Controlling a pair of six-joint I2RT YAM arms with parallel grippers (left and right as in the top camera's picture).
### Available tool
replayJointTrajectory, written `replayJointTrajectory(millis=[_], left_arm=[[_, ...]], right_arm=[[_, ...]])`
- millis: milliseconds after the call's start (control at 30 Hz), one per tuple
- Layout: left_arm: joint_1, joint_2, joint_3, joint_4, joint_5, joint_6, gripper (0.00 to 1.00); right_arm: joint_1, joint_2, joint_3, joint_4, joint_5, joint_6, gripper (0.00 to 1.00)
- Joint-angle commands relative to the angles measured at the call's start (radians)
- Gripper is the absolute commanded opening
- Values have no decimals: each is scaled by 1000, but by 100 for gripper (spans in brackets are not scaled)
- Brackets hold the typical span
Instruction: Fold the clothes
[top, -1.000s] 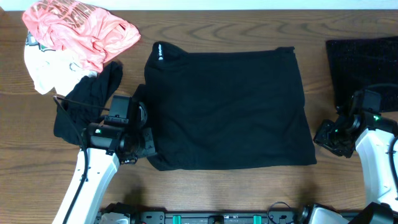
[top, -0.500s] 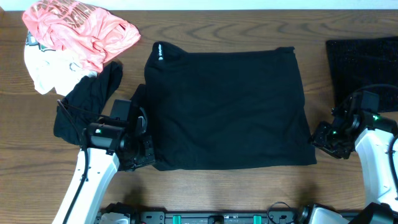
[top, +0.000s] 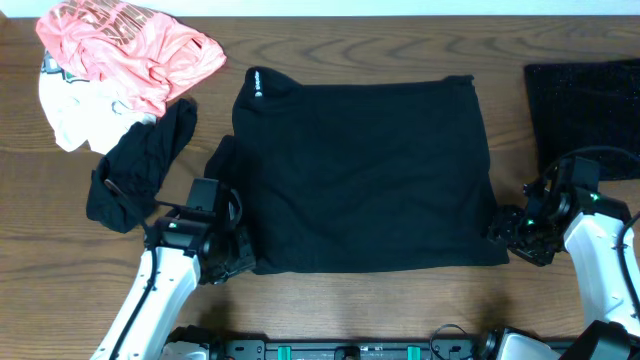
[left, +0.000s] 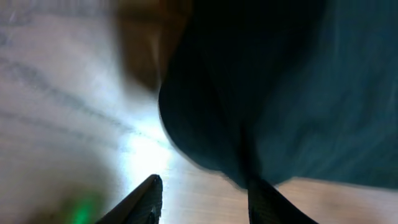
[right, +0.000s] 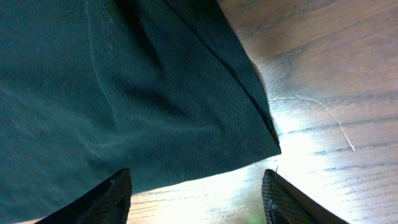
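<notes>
The left arm (top: 160, 295) has a long white shell and a chunky black part at its end. The right arm (top: 603, 255) looks the same, with a thin black cable (top: 600, 152) looping over it and a tiny green light (top: 593, 198) glowing on it. Close up, the jaws of each arm are two dark, pointed tips.
</notes>
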Motion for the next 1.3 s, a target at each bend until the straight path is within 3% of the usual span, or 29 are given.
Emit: replayJointTrajectory(millis=[0,233,533,967,1267], left_arm=[[3,0,-62,71,2,-130,46],[3,0,-156,162,2,-240,46],[3,0,-164,197,2,-242,46],[3,0,-164,217,2,-248,46],[3,2,-191,241,37,-248,46]], right_arm=[[8,-12,-18,15,-9,-3,67],[8,-12,-66,58,-43,1,69],[8,-12,-130,113,-44,1,69],[8,-12,-134,150,203,99,75],[8,-12,-150,204,143,65,75]])
